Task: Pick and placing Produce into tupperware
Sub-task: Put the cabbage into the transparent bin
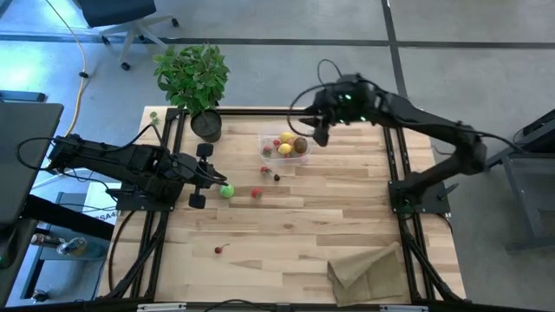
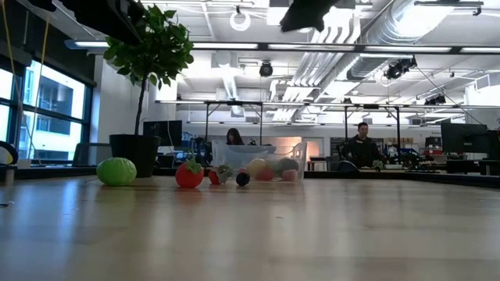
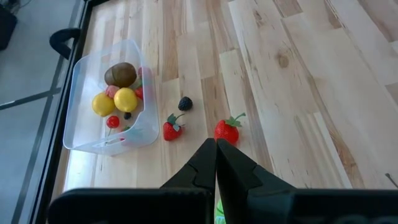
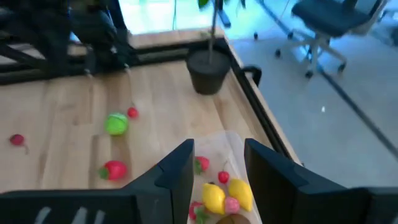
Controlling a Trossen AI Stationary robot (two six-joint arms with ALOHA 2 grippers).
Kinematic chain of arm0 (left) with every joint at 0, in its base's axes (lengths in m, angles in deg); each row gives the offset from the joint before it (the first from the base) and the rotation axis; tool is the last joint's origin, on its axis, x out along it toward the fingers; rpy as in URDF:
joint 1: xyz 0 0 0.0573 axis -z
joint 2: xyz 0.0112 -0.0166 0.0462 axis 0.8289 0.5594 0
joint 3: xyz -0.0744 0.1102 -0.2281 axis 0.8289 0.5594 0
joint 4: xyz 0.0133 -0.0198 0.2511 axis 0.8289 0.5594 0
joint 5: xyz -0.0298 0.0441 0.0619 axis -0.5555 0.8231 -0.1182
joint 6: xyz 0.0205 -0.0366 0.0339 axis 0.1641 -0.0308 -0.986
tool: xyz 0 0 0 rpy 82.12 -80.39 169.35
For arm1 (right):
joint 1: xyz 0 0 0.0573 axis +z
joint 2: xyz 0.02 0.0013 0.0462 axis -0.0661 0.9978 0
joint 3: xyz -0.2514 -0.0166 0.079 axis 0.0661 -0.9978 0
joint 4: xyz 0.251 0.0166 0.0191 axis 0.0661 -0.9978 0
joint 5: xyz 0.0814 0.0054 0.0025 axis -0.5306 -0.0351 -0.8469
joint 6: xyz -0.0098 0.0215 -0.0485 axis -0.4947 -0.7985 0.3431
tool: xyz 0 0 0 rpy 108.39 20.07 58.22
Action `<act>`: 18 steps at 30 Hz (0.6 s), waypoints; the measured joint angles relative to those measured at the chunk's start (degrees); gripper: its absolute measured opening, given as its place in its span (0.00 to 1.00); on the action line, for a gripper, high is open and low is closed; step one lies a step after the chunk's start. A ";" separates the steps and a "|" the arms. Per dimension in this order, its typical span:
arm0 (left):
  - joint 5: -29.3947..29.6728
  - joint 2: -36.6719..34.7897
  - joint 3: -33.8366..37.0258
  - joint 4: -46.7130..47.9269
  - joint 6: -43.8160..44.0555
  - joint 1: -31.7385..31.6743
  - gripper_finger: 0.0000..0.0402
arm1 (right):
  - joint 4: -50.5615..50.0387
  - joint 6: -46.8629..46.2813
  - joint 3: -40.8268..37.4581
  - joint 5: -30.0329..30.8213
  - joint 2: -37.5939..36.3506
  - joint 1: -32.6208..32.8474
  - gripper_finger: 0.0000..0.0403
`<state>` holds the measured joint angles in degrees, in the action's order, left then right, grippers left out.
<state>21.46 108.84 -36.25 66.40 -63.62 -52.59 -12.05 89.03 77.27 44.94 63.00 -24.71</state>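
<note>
- Grey concrete floor (image 1: 451, 22) surrounds the wooden table (image 1: 286, 234).
- Office chair (image 1: 130, 22) beyond.
- Large windows (image 2: 47, 109); ceiling ducts (image 2: 375, 31).

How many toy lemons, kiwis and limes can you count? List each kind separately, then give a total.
Yellow toy lemons: 2
Brown toy kiwi: 1
Green toy lime: 1
Total: 4

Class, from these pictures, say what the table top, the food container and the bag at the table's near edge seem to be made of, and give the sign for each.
Table top: light wood planks, somewhat glossy; grain and seams show.
Container: clear, glossy plastic probably; the fruit shows through its walls.
Bag: tan paper, it seems; creased and lying flat.
</note>
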 joint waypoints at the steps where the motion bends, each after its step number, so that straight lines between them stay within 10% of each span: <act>1: 0.00 -0.02 0.00 0.00 0.02 0.00 0.01 | 0.01 -0.06 -0.82 1.26 -1.42 1.38 0.33; 18: 0.00 -0.01 0.00 -0.01 0.01 -0.01 0.01 | 40.20 -21.56 -50.30 13.68 -14.20 25.96 0.33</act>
<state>21.46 108.83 -36.25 66.39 -63.61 -52.60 28.16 67.46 26.97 58.62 48.80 1.25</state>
